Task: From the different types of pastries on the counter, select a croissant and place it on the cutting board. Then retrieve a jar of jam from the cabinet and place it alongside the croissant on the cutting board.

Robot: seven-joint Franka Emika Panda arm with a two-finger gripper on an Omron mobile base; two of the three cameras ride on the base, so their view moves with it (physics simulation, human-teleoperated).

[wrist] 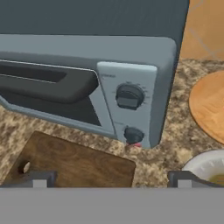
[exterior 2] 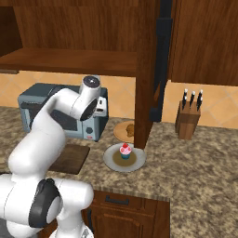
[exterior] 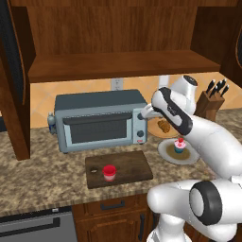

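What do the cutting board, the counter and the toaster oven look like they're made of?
The cutting board: dark brown wood, matte, with faint grain streaks. The counter: speckled brown-and-beige stone, probably granite, though being rendered it could be laminate. The toaster oven: blue-grey painted metal by its smooth flat panels, with a dark glass-like door and black knobs.

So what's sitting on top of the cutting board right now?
On the cutting board, the red jar of jam stands upright near its front edge. The croissant lies on a separate wooden plate, partly covered by the arm.
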